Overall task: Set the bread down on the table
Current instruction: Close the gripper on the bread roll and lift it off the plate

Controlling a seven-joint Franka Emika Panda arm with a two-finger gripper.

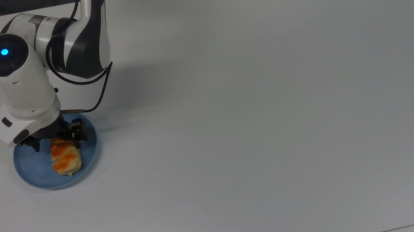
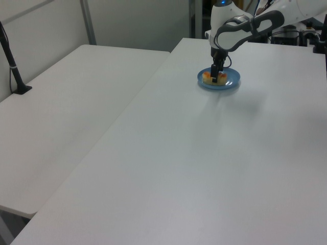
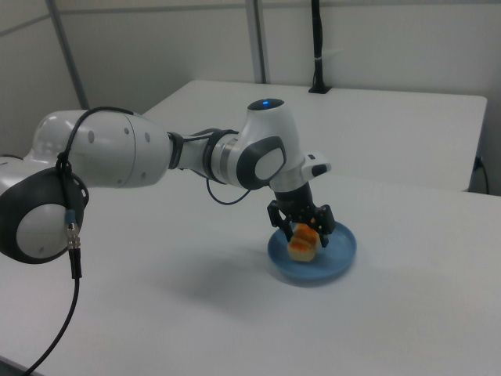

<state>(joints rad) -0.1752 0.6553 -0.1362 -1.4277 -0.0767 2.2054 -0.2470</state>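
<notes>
Straddling bread (image 1: 65, 158) on blue plate (image 1: 35, 170), tool (image 1: 56, 142) spread wide above tabletop (image 1: 254, 100). You pinch loaf's long sides gently: likely soft, light, crushable.

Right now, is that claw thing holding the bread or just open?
Gripper: open, fingers either side of the bread on the blue plate, not yet gripping it.

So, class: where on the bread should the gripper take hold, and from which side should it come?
Grip the bread across its short width, near mid-length, coming straight down from above. It lies flat on the plate, long axis running up-down in the top view, so its long sides are free for one finger each. The open gripper already straddles its far end there; a hold nearer the middle would probably balance better.
</notes>
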